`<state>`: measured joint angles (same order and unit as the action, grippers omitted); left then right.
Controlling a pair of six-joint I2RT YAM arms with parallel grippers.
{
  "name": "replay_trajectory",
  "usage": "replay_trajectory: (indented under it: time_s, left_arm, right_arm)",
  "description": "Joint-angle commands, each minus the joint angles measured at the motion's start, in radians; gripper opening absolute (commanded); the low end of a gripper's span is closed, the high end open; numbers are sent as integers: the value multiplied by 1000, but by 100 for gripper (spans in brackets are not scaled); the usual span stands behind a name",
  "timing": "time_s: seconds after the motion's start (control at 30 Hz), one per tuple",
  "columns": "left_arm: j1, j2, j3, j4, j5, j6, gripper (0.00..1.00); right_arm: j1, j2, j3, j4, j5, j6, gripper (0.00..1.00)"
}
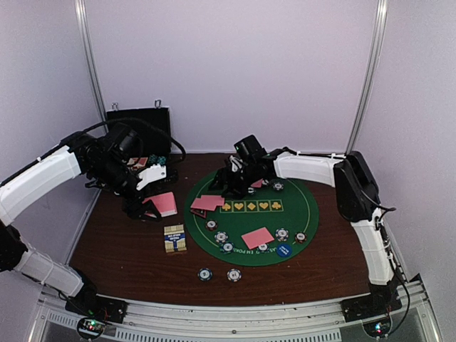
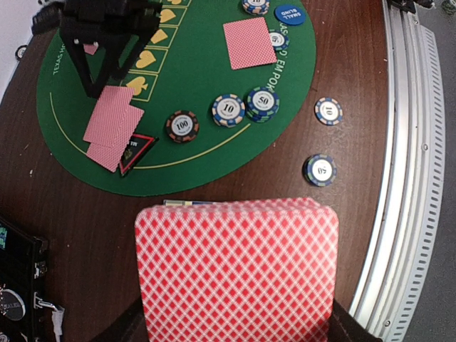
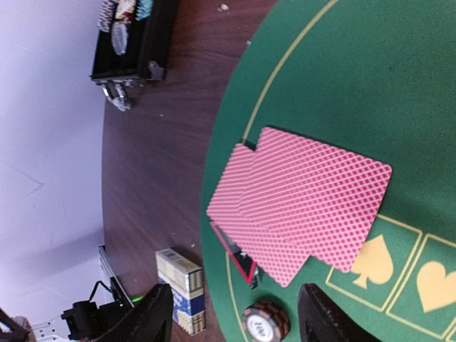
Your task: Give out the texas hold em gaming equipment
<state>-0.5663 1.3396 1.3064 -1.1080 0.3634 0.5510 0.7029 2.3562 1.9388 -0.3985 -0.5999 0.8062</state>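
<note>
Cards with pink backs, squared into a deck, sit clenched between the left fingers, which pinch its two side edges. The patterned back faces the wrist camera and hides the fingertips. Just past the deck's far edge peeks a sliver of a yellow-blue card box on the brown counter. Further ahead of those fingers lies a round green mat carrying three striped chips in a row, marked 100, 10 and 50. Two more chips rest off the mat on bare wood, ahead of the left fingers and toward the counter's metal rail.

The right fingers are released, spread wide with nothing between them, hovering low over the mat. Directly beyond their tips two loose cards lie overlapped, face down on the felt. A red-black triangular marker touches their near edge. The chip marked 100 lies on the mat below the gap between the tips. Across the mat from the right fingers, another card lies face down with a blue disc near it. Well beyond both sets of fingers, a black case stands open at the counter's back.
</note>
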Motion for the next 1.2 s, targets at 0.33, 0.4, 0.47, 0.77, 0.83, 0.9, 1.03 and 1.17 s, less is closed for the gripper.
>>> replay_trajectory:
  time_s: [0.33,0.4,0.47,0.77,0.83,0.9,1.03,1.17]
  left_arm:
    - [3,-3,27,25,25,-2,0]
    - [3,-2,27,29,26,-2,0]
    - [3,0,30,31,28,-4,0]
    - [3,3,30,31,29,-8,0]
    - [3,2,30,31,29,-8,0]
    - [3,2,30,31,31,-8,0]
    - [3,4,33,31,31,-8,0]
    - [3,4,37,31,29,-8,0]
  right_arm:
    - [62,-372,-298,185,-45,25,73]
    - [83,-404,-354,267,-72,69,75]
    - [105,-426,-403,346,-98,120,76]
    - [197,-454,-532,662,-136,310,85]
    - [212,-446,-527,691,-141,328,86]
    - [227,-435,-519,711,-149,342,87]
    - [248,-409,-493,732,-166,356,89]
    - [263,-382,-465,733,-187,367,89]
